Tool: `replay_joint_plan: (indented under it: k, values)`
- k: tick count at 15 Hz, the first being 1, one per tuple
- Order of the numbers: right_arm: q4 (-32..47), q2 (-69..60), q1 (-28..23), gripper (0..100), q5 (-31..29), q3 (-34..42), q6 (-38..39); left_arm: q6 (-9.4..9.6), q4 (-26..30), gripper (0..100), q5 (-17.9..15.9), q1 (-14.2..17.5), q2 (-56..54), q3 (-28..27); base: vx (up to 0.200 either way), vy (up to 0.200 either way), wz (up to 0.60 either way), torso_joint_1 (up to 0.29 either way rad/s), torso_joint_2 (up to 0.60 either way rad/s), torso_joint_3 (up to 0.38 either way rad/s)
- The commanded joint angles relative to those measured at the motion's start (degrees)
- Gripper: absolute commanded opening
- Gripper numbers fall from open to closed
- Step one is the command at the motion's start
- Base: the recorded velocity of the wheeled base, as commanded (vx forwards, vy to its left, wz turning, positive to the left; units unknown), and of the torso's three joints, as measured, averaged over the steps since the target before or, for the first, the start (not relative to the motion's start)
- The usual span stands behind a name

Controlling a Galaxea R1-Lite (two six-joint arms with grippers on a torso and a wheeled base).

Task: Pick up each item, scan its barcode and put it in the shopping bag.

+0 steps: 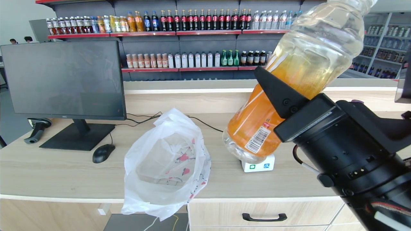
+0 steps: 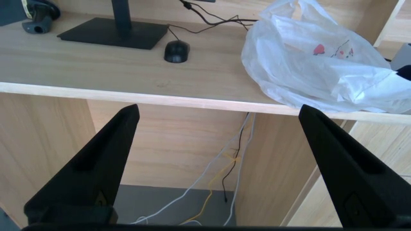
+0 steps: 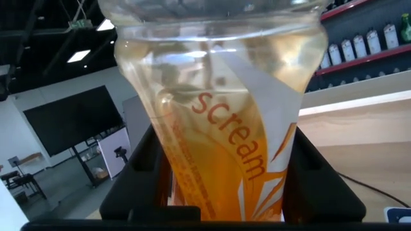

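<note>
Hand right (image 3: 225,168) — clamped on tilted orange bottle (image 1: 308,54) over white box (image 1: 258,166) | hand left (image 2: 218,112) — spread wide, empty

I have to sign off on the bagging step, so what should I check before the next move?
1. Grip: right gripper shut on the bottle, a finger on each side: ok.
2. Scan done: the barcode sits just above the small white box, but nothing shows a read: cannot tell.
3. Shopping bag mouth open upward: ok.
4. Bag seated: part of it hangs over the front edge of the counter: not ok.
5. Left gripper open, above counter level, apart from the bag: ok.
</note>
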Motion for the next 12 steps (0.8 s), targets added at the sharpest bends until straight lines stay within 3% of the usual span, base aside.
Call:
replay_joint_plan:
  k: [1, 5, 9, 12]
  values:
    - [-0.10, 0.96, -1.17, 0, 1.72, 1.70, 0.92, -0.04, -0.01, 100, 0.00, 0.00, -0.02, 0.00, 0.000, 0.000, 0.00, 0.000, 0.00, 0.000]
    - [-1.51, 1.22, -6.18, 0, 7.17, 6.45, 0.74, -0.04, -0.01, 100, 0.00, 0.00, -0.02, 0.00, 0.000, 0.000, 0.00, 0.000, 0.00, 0.000]
    - [-1.33, 2.19, -10.66, 0, 7.44, 7.41, -0.05, -0.04, -0.01, 100, 0.00, 0.00, -0.02, 0.00, 0.000, 0.000, 0.00, 0.000, 0.00, 0.000]
    - [-1.51, 4.74, -18.48, 0, 13.24, 7.94, -1.45, -0.04, -0.01, 100, 0.00, 0.00, -0.02, 0.00, 0.000, 0.000, 0.00, 0.000, 0.00, 0.000]
